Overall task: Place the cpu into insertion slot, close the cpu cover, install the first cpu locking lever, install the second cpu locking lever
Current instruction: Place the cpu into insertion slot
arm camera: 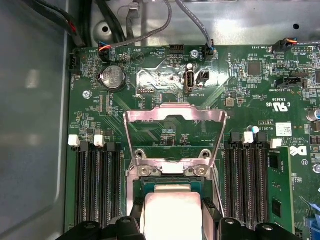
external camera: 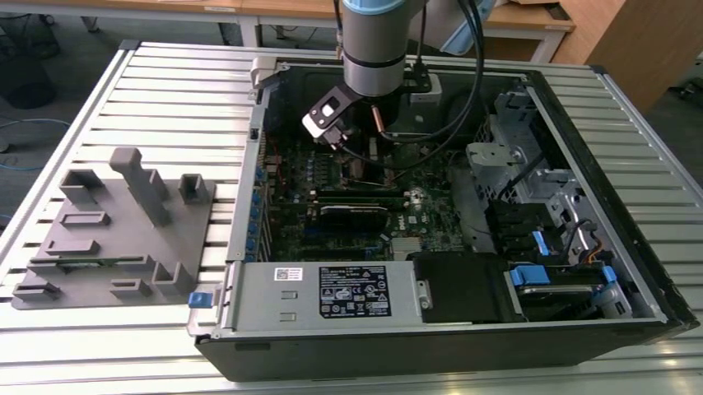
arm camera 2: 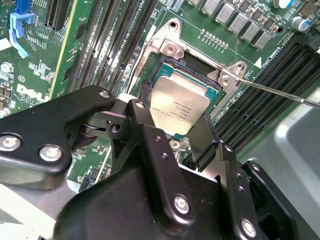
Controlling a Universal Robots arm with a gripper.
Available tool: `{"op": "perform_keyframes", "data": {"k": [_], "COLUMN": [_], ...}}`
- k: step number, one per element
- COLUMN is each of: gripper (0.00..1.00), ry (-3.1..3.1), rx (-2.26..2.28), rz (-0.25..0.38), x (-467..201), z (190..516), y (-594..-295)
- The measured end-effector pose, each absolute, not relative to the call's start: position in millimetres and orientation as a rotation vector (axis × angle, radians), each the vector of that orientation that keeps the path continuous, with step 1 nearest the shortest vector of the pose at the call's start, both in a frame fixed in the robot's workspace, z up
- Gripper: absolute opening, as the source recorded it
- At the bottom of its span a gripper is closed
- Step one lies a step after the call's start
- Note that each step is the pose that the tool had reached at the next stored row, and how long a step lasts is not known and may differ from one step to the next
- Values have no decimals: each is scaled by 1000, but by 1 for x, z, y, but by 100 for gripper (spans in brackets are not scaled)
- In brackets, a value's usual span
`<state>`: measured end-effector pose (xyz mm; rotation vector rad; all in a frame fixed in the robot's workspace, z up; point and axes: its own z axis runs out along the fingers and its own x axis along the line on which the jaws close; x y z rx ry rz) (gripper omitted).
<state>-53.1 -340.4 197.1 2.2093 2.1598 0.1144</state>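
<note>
The gripper [arm camera 2: 172,122] is clamped on the cpu [arm camera 2: 179,105] by two opposite edges, holding it right at the slot [arm camera 2: 192,62], mid-board [arm camera: 240,95] between the memory slots [arm camera: 95,185]. Beyond, the cover [arm camera: 150,116] stands tipped up, open.

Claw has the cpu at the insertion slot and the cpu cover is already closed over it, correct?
Not quite. The claw does hold the cpu at the insertion slot, but the cpu cover is open, swung back away from the slot with green board visible through its cut-out, as the first wrist view shows.
</note>
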Motion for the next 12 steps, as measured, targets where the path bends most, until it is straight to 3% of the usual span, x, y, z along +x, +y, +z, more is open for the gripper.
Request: {"op": "perform_keyframes", "data": {"k": [12], "gripper": [54], "ry": [2160], "rx": [2209], "rz": [115], "x": [-53], "z": [195], "y": [-340]}}
